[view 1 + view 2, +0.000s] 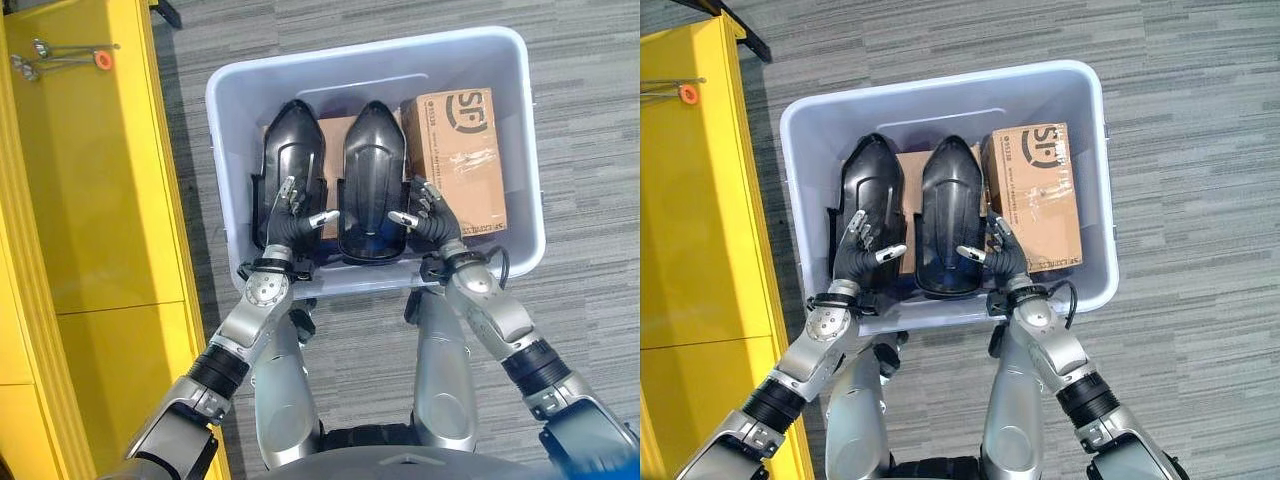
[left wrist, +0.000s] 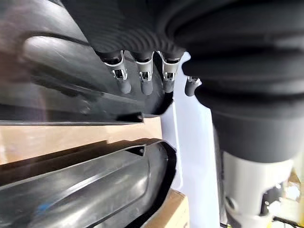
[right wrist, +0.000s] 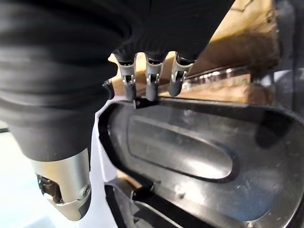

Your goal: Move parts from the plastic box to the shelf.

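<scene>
Both my robot hands were down in the box (image 1: 225, 120), fingers loose and gripping nothing: left robot hand (image 1: 290, 215) over the left part (image 1: 293, 150), right robot hand (image 1: 428, 213) between the right part (image 1: 372, 170) and a carton (image 1: 458, 160), yellow shelf (image 1: 90, 200) to my left.

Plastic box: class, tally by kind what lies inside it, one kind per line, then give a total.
Black parts: 2, left one, right one
Cardboard box: 1
Flat cardboard sheet under the parts: 1
Total: 4, all inside the plastic box
</scene>
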